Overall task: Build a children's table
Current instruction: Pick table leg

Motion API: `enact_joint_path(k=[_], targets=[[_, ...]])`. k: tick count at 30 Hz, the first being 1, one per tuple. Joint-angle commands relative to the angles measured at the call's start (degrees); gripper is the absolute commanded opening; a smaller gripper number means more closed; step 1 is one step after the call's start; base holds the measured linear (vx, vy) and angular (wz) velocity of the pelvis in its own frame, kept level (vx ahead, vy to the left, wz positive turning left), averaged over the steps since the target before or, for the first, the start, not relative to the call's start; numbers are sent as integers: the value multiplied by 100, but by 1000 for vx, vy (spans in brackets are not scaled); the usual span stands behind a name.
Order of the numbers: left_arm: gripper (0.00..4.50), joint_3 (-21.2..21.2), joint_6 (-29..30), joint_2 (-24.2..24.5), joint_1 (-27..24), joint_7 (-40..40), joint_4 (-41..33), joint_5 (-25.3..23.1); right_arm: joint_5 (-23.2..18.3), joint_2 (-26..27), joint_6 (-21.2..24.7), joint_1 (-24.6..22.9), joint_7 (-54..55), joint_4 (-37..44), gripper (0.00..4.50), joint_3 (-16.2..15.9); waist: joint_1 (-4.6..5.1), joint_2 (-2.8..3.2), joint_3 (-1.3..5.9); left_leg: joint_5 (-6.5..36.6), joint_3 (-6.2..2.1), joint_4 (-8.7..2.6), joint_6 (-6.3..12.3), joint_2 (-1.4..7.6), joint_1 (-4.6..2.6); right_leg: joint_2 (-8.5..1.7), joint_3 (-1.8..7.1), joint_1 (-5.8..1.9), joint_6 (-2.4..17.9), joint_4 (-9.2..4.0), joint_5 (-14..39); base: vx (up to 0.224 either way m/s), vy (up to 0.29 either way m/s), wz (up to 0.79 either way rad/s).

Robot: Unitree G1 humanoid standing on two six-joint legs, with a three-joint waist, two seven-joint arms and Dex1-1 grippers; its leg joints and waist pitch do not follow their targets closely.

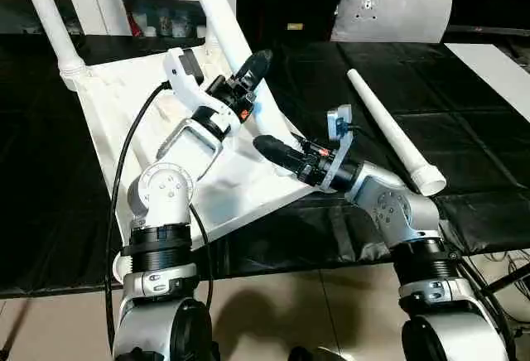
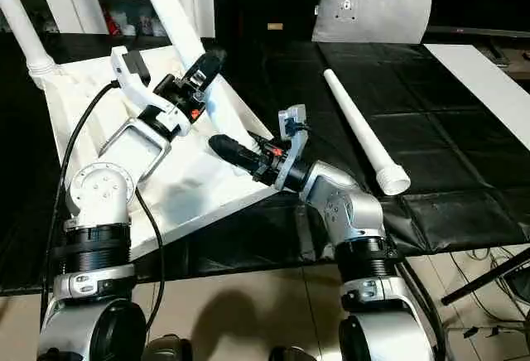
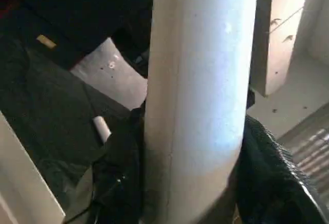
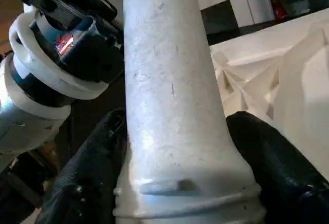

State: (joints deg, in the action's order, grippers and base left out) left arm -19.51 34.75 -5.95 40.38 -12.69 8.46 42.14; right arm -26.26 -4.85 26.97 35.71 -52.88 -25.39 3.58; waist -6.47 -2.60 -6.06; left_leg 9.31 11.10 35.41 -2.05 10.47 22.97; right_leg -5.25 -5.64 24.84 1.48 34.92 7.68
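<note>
The white plastic top lies upside down on black matting, tilted, its ribbed underside up. Two smooth, tapered round legs stand in its far corner sockets: one leg at the far left corner, a second leg at the far right corner. The left claw clasps a third leg, its black fingers on either side of the shaft. The right claw grips the same leg lower down, at its flared, ringed base, fingers pressed to both sides. A fourth leg lies loose on the matting, right of the top, hollow end nearest. A white pillow stands beyond.
</note>
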Motion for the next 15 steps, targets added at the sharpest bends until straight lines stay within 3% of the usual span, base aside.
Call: enact_joint_path(k=[1,2,3,7,9,12,13,14,15], targets=[[194,126,17,-65,71,19,-40,72,169,-71,-35,-24,148,44,274,-79,-5,25,632,1245,-159,-421,-58,280,-152,-388,284,-388,682,-470,1973,0,0,0],[193,158,-18,-28,78,-6,-60,26,189,-78,-25,8,220,3,274,-67,-4,24,628,1252,-161,-424,-65,283,-151,-389,283,-387,685,-472,1983,0,0,0],[193,272,-83,67,77,-102,-127,-93,156,-91,43,65,324,-48,330,0,-4,18,629,1240,-160,-424,-63,280,-153,-386,284,-385,679,-467,1982,0,0,0],[188,393,-166,170,75,-141,-191,-267,45,-157,182,66,271,33,360,52,-4,17,627,1233,-154,-424,-84,284,-164,-387,292,-377,637,-469,2029,0,0,0],[188,460,-192,263,92,-129,-216,-394,105,-386,237,-102,-38,321,371,-149,-19,-2,623,1242,-157,-426,-79,282,-161,-384,286,-388,599,-474,2061,0,0,0],[188,558,-192,379,97,-185,-263,-489,38,-747,196,-291,-359,584,403,-111,-36,-6,632,1170,-157,-423,-71,278,-146,-384,290,-400,510,-466,1996,0,0,0],[188,559,-193,380,96,-185,-264,-489,39,-760,194,-296,-366,588,417,-110,-53,-17,634,1160,-148,-408,-51,271,-151,-385,292,-402,482,-471,2014,0,0,0],[188,569,-197,388,88,-189,-275,-490,57,-890,180,-352,-422,632,417,-98,-43,-66,631,1127,-145,-407,-31,267,-132,-384,293,-408,477,-468,2023,0,0,0],[188,576,-205,391,83,-191,-277,-491,63,-945,179,-374,-435,651,426,-97,-59,-48,634,1068,-148,-399,-15,263,-129,-390,287,-413,479,-468,2060,0,0,0]])
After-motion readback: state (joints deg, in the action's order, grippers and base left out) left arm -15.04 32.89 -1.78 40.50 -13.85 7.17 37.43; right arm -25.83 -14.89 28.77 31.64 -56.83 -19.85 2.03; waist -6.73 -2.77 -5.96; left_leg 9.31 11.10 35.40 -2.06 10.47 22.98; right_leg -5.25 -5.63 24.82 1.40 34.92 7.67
